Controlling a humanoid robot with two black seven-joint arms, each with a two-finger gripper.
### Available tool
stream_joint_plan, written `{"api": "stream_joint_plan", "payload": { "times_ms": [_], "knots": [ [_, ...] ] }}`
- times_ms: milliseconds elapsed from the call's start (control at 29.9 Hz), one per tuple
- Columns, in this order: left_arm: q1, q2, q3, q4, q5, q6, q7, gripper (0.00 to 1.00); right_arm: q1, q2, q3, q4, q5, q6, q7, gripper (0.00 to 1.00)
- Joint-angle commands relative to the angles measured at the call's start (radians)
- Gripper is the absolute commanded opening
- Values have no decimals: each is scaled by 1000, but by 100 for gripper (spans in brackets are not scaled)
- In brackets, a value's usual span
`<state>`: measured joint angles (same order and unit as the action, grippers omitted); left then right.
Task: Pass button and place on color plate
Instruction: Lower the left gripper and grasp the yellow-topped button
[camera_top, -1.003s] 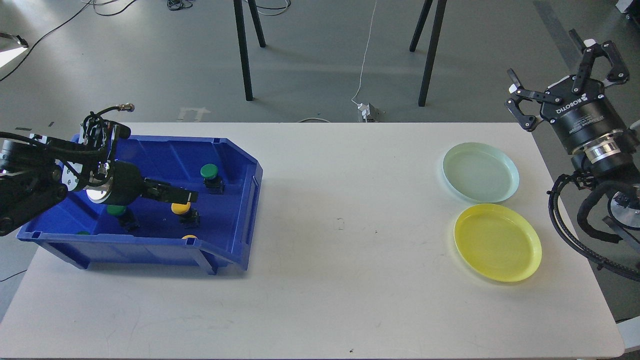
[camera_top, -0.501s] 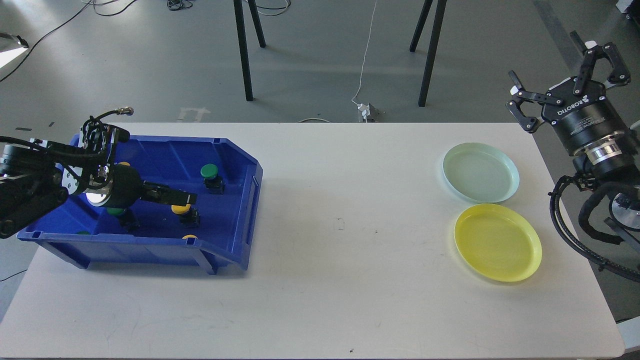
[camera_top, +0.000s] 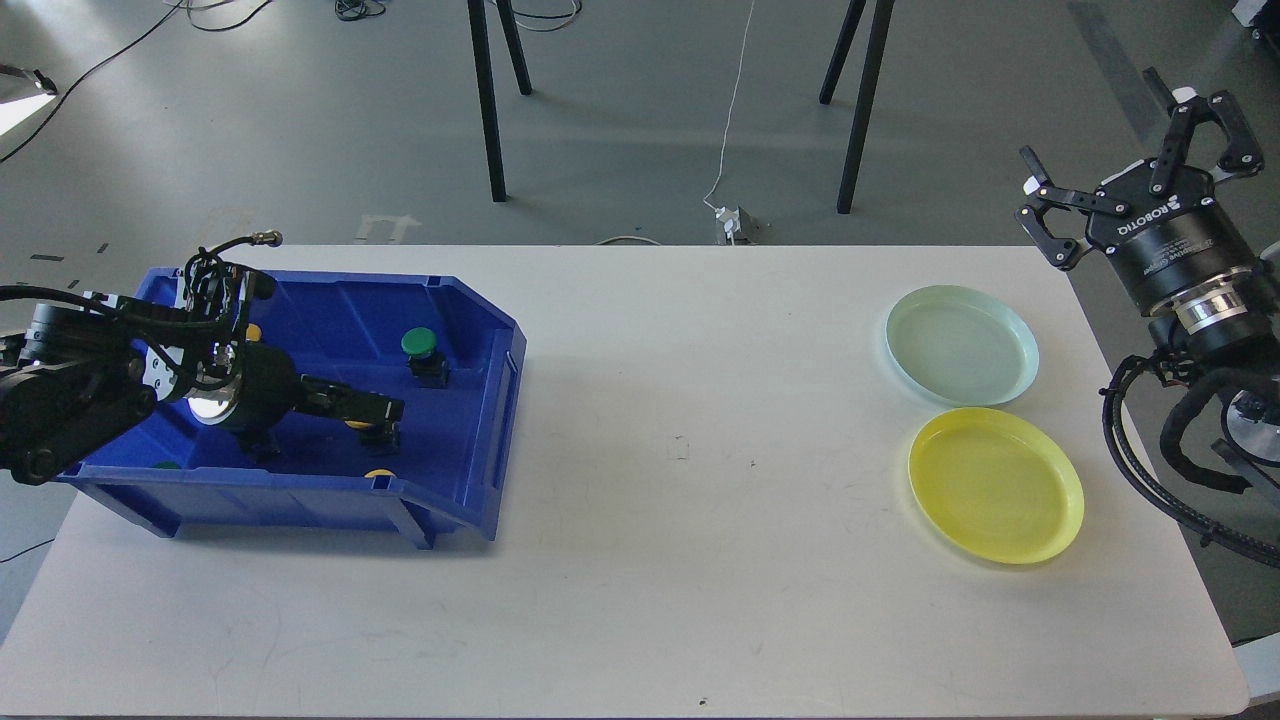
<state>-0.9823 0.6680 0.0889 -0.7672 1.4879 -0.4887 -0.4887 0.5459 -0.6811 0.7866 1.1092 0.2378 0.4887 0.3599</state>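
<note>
A blue bin (camera_top: 470, 330) at the table's left holds several buttons on black bases. A green button (camera_top: 419, 343) stands near the bin's right wall. A yellow button (camera_top: 358, 424) is mostly hidden under my left gripper (camera_top: 385, 409), which reaches low into the bin from the left. Its dark fingers merge, so I cannot tell their state. Another yellow button (camera_top: 379, 474) peeks over the bin's front wall. A yellow plate (camera_top: 995, 484) and a pale green plate (camera_top: 960, 343) lie at the right. My right gripper (camera_top: 1092, 118) is open and empty, raised beyond the table's right edge.
The white table (camera_top: 680, 520) spreads between bin and plates. More buttons show around my left arm: a yellow one (camera_top: 254, 331) behind it and a green one (camera_top: 166, 465) in front. Black stand legs (camera_top: 486, 100) and cables are on the floor behind the table.
My left gripper has dropped lower and slightly right in the bin, now covering most of the yellow button. The right arm has shifted slightly right, still open.
</note>
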Motion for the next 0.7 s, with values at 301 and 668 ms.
{"api": "stream_joint_plan", "payload": {
  "times_ms": [301, 668],
  "knots": [
    [16, -10, -1, 3, -8, 0, 0, 88, -14, 2, 0, 0, 0, 0, 1, 100],
    [43, -41, -6, 59, -9, 0, 0, 66, -29, 0, 2, 1, 0, 0, 1, 100]
  ]
}}
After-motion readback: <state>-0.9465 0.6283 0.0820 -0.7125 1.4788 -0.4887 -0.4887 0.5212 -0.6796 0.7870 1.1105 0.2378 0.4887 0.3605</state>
